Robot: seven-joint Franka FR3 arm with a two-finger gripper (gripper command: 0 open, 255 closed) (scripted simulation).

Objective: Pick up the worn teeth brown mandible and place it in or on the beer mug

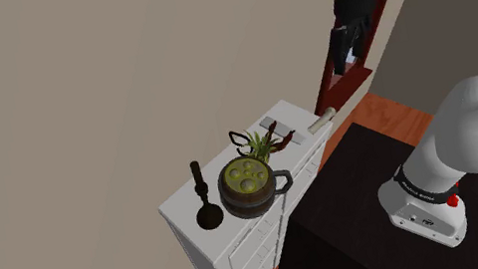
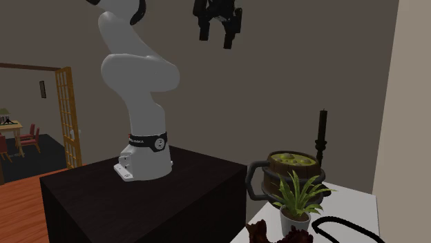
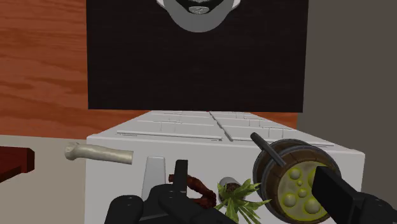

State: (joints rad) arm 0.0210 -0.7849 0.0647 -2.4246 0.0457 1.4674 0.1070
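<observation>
The reddish-brown mandible (image 1: 280,141) lies on top of a white dresser (image 1: 194,207), beside a small potted plant (image 1: 257,142). The beer mug (image 1: 252,185), a dark barrel-shaped tankard with yellowish foam, stands close to the plant. My gripper (image 1: 343,47) hangs high above the far end of the dresser, open and holding nothing. In the second exterior view the gripper (image 2: 217,31) is near the top edge, well above the mug (image 2: 286,175) and the mandible (image 2: 276,235). In the wrist view the mandible (image 3: 195,187) lies near one fingertip (image 3: 181,170), and the mug (image 3: 291,184) by the other.
A black candle holder (image 1: 203,198) stands at the dresser's near end, next to the mug. A pale bone-like stick (image 1: 323,122) overhangs the far end, with a flat grey piece (image 1: 271,122) nearby. A dark red frame (image 1: 351,78) leans on the wall. My black stand (image 1: 392,213) adjoins the dresser.
</observation>
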